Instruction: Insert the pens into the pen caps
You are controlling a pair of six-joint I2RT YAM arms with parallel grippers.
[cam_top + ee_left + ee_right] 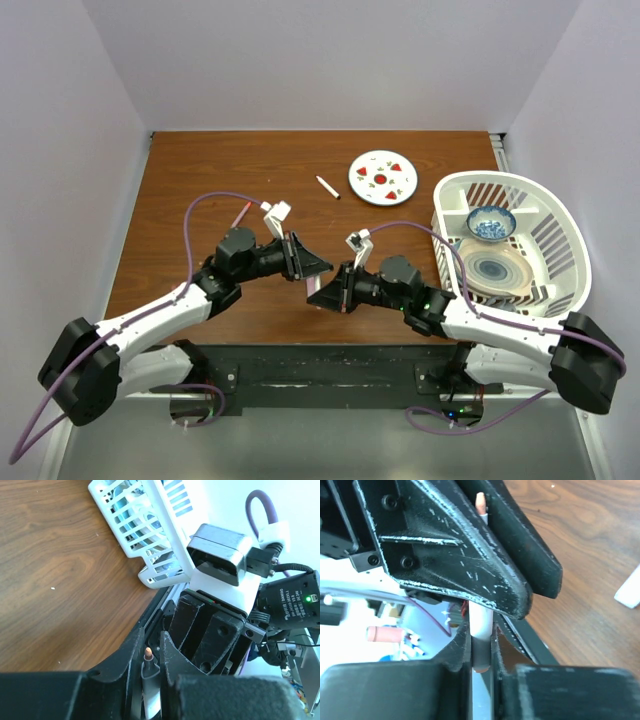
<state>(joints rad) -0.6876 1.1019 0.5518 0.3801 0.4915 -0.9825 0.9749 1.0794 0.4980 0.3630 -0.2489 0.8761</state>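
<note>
Two grippers nose to nose over the near middle of the table (200, 180), each clamped on something slim.

The left arm reaches in from 7 o'clock with its elbow bent. Its left gripper (318, 266) points toward 3 o'clock and pinches a white pen (148, 656), whose pinkish tip pokes out between the fingers. The right arm comes in from 5 o'clock. Its right gripper (318, 291) points toward 9 o'clock, jaws squeezed tight on a pale tube (481, 630) (pen or cap, I cannot tell). The two gripper tips sit just beside each other. From there, a loose pen (327, 187) lies at 12 o'clock, a red-ended stick (240, 213) at 10 o'clock, the plate (354, 180) at 1 o'clock and the basket (575, 250) at 3 o'clock.
</note>
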